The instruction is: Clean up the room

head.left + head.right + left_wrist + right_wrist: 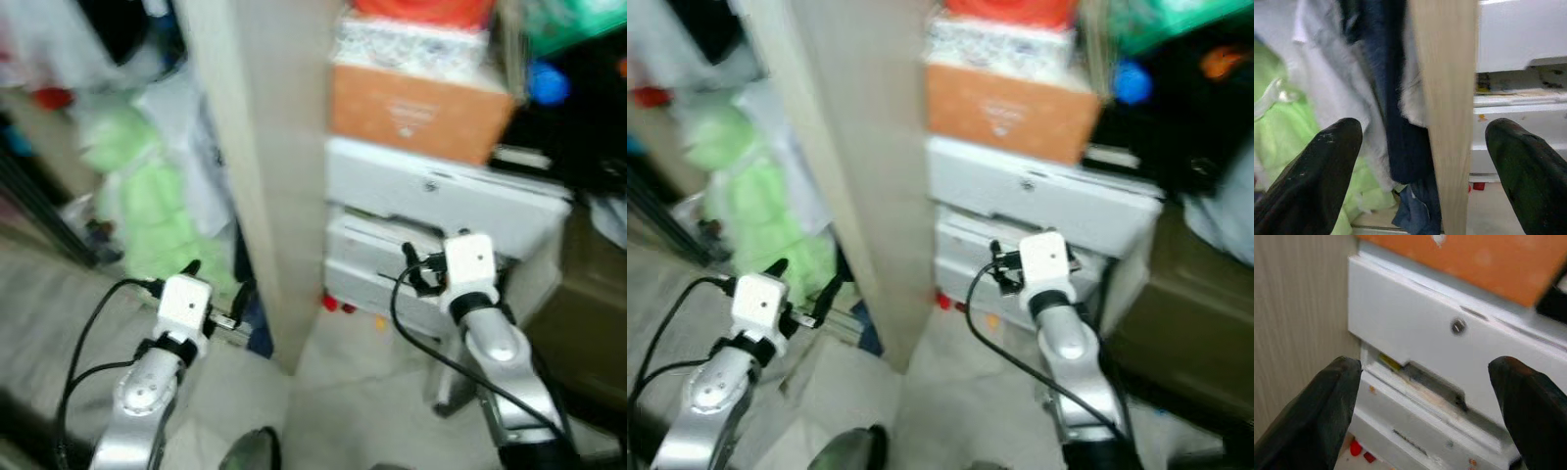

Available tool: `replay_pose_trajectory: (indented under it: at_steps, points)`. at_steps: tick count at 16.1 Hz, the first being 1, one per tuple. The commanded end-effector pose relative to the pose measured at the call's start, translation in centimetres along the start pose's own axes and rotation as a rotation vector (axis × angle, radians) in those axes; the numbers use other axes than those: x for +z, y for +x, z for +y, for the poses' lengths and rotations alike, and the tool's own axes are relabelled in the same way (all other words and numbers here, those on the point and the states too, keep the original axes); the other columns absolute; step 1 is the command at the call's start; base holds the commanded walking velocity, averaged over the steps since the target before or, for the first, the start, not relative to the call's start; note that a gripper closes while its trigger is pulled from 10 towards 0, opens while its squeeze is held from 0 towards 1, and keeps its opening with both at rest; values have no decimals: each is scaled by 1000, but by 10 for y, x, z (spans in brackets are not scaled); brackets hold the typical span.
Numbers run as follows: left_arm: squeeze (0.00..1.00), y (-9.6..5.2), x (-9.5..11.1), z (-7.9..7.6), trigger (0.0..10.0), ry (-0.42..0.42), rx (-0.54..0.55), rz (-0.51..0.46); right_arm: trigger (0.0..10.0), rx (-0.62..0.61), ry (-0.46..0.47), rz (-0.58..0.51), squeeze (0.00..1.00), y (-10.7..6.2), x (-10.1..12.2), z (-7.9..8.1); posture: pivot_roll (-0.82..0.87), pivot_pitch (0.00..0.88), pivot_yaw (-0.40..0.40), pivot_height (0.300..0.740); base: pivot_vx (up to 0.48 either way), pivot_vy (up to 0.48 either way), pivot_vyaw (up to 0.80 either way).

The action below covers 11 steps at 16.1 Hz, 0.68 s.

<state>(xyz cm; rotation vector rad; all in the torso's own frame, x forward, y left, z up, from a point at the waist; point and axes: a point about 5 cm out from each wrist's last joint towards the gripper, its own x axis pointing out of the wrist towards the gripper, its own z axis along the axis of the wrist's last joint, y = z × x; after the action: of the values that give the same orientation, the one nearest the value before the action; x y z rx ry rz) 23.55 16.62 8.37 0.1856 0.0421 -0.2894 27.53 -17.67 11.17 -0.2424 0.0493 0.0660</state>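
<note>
Both grippers hold nothing, their black fingers spread wide: the left gripper faces a pale wooden upright panel with dark blue cloth and light green fabric beside it, the right gripper faces a white drawer unit under an orange cardboard box. Small red bits lie on the floor below the drawers; blur hides what they are.

Orange box atop white drawer unit, beside wood panel.
</note>
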Motion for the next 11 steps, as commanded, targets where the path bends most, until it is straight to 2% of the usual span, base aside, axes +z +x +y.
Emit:
replay_pose_trajectory:
  at_steps: [1, 3, 5, 8, 11]
  points:
    - [0, -2, 0, 9, 10000, 20, 45, 6, 10000, 16, 17, -15, 0, 0, 4, 3, -31, 60, -18, 740, 0, 0, 800]
    - [0, -5, 0, 13, 10000, 21, 85, 9, 10000, 16, 23, -12, 0, -2, 3, 2, -31, 58, -17, 740, 0, 0, 800]
    - [0, -17, 0, 23, 10000, -4, 228, 0, 10000, -5, 50, 14, 0, -15, -4, 0, -23, 54, -14, 740, 0, 0, 800]
    - [0, -34, -6, 27, 10000, -18, 312, 30, 10000, -45, 82, 51, 0, -30, -13, -5, -17, 56, -4, 740, 0, 0, 800]
    - [0, -32, -2, 30, 10000, -42, 371, 20, 10000, -47, 105, 54, 0, -28, -11, -6, -9, 52, -6, 740, 0, 0, 800]
